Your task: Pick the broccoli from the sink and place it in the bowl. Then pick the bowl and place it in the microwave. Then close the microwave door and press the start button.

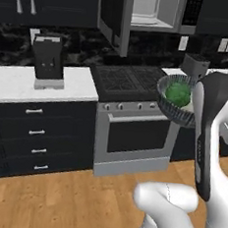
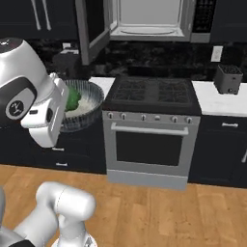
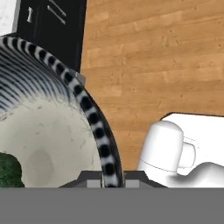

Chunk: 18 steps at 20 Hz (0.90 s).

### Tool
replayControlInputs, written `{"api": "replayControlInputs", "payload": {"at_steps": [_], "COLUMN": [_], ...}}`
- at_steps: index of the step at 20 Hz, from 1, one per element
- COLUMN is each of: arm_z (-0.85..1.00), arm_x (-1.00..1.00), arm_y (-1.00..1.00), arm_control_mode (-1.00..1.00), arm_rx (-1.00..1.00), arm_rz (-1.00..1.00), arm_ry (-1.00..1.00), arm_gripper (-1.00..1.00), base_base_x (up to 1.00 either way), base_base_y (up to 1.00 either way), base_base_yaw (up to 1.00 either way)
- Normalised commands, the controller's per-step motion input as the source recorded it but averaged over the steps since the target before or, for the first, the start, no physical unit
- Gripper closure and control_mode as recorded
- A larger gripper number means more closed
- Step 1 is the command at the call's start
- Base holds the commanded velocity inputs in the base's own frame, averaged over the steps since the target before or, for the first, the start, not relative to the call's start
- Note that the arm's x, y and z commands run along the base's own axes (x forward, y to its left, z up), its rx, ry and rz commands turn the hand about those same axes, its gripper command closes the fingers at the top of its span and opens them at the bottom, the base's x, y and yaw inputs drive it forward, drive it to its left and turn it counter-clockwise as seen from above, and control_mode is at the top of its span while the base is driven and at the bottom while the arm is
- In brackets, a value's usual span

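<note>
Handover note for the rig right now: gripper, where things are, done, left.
Gripper: shut on the rim of the round blue-grey striped bowl, carried in the air in front of the black stove.
Small green broccoli floret: inside the bowl.
Dark-framed microwave above the stove: cavity empty, grey-framed microwave door swung open.
Done: broccoli in bowl, bowl picked up.
Left: bowl into microwave, close door, press start.

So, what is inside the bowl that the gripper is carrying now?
The bowl holds the broccoli, lying on the speckled whitish inside. The arm covers one side of the bowl, so the rest of its inside is hidden. The gripper clamps its rim.
</note>
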Motion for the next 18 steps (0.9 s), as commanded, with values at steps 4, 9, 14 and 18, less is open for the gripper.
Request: {"api": "replayControlInputs", "payload": {"at_steps": [4,9,14,18], "arm_z": [0.0,0.0,0.0,0.0], "arm_x": [0.0,0.0,0.0,0.0], "arm_y": [0.0,0.0,0.0,0.0], "arm_control_mode": [1.0,1.0,1.0,1.0], "arm_rx": [0.0,0.0,0.0,0.0], "arm_rz": [0.0,0.0,0.0,0.0], "arm_ry": [0.0,0.0,0.0,0.0], "arm_gripper": [1.0,1.0,1.0,1.0], "base_base_x": [0.0,0.02,0.48,0.76], "base_base_y": [-1.0,-1.0,-0.77,-0.64], "base_base_yaw": [0.24,0.39,0.44,0.27]}}
